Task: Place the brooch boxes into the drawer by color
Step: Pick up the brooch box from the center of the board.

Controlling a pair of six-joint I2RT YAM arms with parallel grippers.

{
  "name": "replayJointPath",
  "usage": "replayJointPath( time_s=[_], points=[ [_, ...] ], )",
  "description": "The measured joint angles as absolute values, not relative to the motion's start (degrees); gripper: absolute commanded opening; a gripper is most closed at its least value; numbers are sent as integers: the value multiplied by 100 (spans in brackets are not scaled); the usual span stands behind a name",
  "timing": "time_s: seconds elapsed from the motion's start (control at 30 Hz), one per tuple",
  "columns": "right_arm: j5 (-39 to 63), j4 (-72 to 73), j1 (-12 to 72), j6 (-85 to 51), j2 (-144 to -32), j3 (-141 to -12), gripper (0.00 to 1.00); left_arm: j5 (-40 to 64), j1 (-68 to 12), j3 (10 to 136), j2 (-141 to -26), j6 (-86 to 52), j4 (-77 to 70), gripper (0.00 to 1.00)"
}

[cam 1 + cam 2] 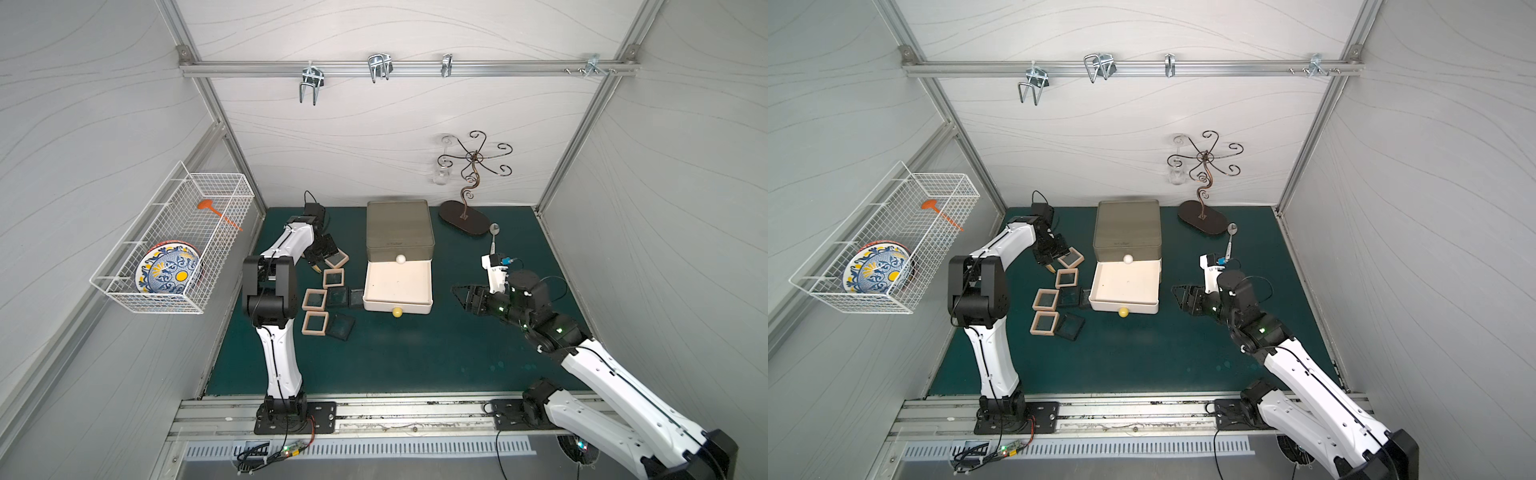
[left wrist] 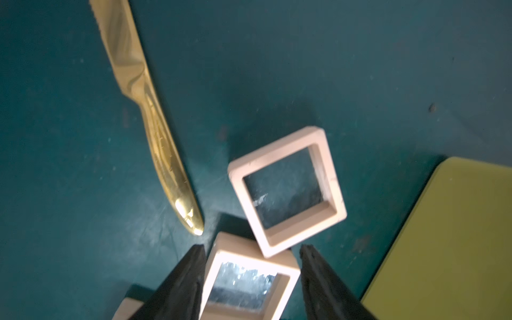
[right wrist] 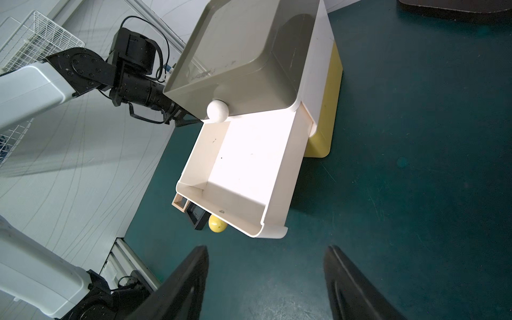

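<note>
**Left pincer (image 2: 252, 246) astride a beige box (image 2: 243, 279)**

Straddles that box with jaws part-way apart, one black finger (image 2: 191, 277) along each side of the frame. Sits so close to both sides that cannot tell whether pinching or merely beside. Works low over the green desk (image 1: 415, 353), just left of the drawer (image 1: 400, 226). Shares the left wrist view with a second beige box (image 2: 288, 191), tilted, one corner overlapping the straddled one, and with a gold knife (image 2: 155, 133) lying flat, handle end near one finger. Hides part of a third beige frame (image 2: 124, 310) behind that finger.

Right pincer (image 3: 266, 248): spread wide, nothing between the fingers. Hovers above the desk off the drawer's front right corner, apart from it.

Drawer at the rear middle of the desk: olive-grey top tier shut, white tier (image 1: 397, 307) pulled out toward the front, yellow knob (image 1: 397, 312) peeking from under its front lip.

Boxes all on the desk left of the drawer in both top views: four beige boxes (image 1: 1045, 299) in a loose column, three black boxes (image 1: 1070, 326) nearer the drawer, one of them just beside the white tier's left wall.

Elsewhere: spoon (image 1: 493, 235) in front of a scrolled wire stand (image 1: 463, 220) at the rear right, wall basket (image 1: 174, 232) holding a patterned plate (image 1: 168, 276).
</note>
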State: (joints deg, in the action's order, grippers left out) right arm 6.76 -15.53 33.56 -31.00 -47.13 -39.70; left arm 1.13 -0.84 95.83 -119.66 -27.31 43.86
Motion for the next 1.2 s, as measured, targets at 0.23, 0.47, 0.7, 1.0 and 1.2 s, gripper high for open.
replayJointPath(
  time_s=[0.23,0.47,0.7,1.0,1.2],
  points=[
    [827,-1557,3197,-3020,-4890,-3988,70,119,-58,9900,-12475,-2797,4399,49],
    [1017,-1557,2993,-3006,-5024,-4036,70,108,-49,9998,-12606,-2823,4425,32],
    [1168,-1559,2897,-3006,-5087,-4036,70,84,-47,10022,-12650,-2842,4466,17],
    [1214,-1559,2882,-3011,-5096,-4036,70,82,-43,10055,-12717,-2814,4499,0],
    [1212,-1557,2877,-3013,-5094,-4036,70,93,-43,10040,-12678,-2810,4462,0]
  ],
)
